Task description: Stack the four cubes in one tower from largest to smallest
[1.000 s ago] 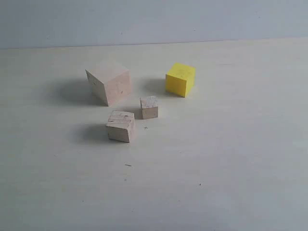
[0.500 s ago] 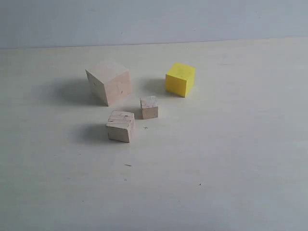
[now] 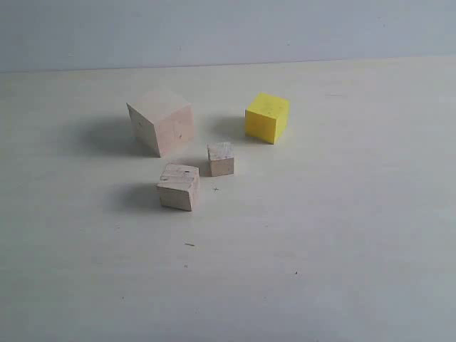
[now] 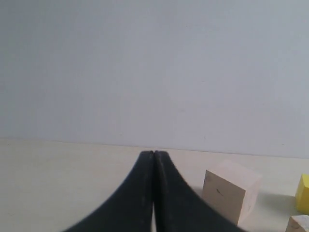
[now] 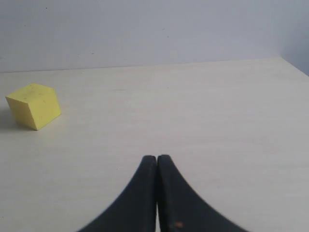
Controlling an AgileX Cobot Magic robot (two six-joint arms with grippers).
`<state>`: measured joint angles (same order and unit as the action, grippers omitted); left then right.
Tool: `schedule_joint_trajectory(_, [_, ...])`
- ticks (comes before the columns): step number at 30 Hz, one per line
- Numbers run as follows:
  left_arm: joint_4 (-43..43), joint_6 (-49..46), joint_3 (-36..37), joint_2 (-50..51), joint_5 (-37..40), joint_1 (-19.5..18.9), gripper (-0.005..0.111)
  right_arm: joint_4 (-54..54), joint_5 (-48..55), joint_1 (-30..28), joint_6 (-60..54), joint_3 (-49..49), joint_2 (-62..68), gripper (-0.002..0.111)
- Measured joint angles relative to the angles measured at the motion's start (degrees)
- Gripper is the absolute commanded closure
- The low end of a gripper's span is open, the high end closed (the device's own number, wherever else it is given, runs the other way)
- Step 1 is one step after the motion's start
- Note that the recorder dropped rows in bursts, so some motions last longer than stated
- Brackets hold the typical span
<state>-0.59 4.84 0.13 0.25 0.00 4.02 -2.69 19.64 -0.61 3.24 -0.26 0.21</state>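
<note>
Four cubes stand apart on the pale table. The large pale wood cube (image 3: 162,120) is at the back left and the yellow cube (image 3: 267,117) at the back right. In front of them sit the small wood cube (image 3: 221,159) and, nearer still, the medium wood cube (image 3: 178,187). Neither arm shows in the exterior view. My left gripper (image 4: 154,153) is shut and empty, with the large wood cube (image 4: 229,195) off to one side of it. My right gripper (image 5: 157,158) is shut and empty too, well away from the yellow cube (image 5: 34,105).
The pale table (image 3: 342,235) runs back to a light grey wall (image 3: 228,32). A few small dark specks (image 3: 189,244) mark the table surface near the front.
</note>
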Motion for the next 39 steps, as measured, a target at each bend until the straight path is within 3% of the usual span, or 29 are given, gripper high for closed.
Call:
schedule_joint_trajectory(5, [0.0, 0.0, -0.2, 0.0, -3.6, 0.0, 0.107, 0.0, 0.0, 0.0, 0.0, 0.0, 0.0, 0.108])
schedule_joint_trajectory(9, [0.0, 0.0, -7.2, 0.3, -2.2, 0.0, 0.107, -0.1, -3.3, 0.0, 0.0, 0.0, 0.0, 0.108])
schedule_joint_trajectory(16, [-1.7, -0.6, -24.3, 15.3, 14.6, 0.0, 0.107, -0.1, -32.2, 0.0, 0.0, 0.0, 0.0, 0.108])
schedule_joint_trajectory(22, [-13.5, -15.6, -30.4, 30.2, 34.9, 0.0, 0.107, -0.1, -38.3, 0.0, 0.0, 0.0, 0.0, 0.108])
schedule_joint_trajectory(25, [-22.5, -23.6, -30.8, 35.7, 40.0, 0.0, 0.107, -0.1, -38.8, 0.0, 0.0, 0.0, 0.0, 0.108])
schedule_joint_trajectory(29, [-27.4, -26.5, -30.8, 39.8, 40.7, 0.0, 0.107, -0.1, -40.2, 0.0, 0.6, 0.0, 0.0, 0.108])
schedule_joint_trajectory(34, [-28.3, -27.0, -30.8, 41.0, 39.2, 0.0, 0.107, -0.2, -42.8, 0.0, 10.7, 0.0, 0.0, 0.108])
schedule_joint_trajectory(39, [-28.6, -27.1, -30.8, 41.0, 34.8, 0.0, 0.107, -1.7, -32.4, 0.0, 19.6, -4.3, 0.6, 0.108])
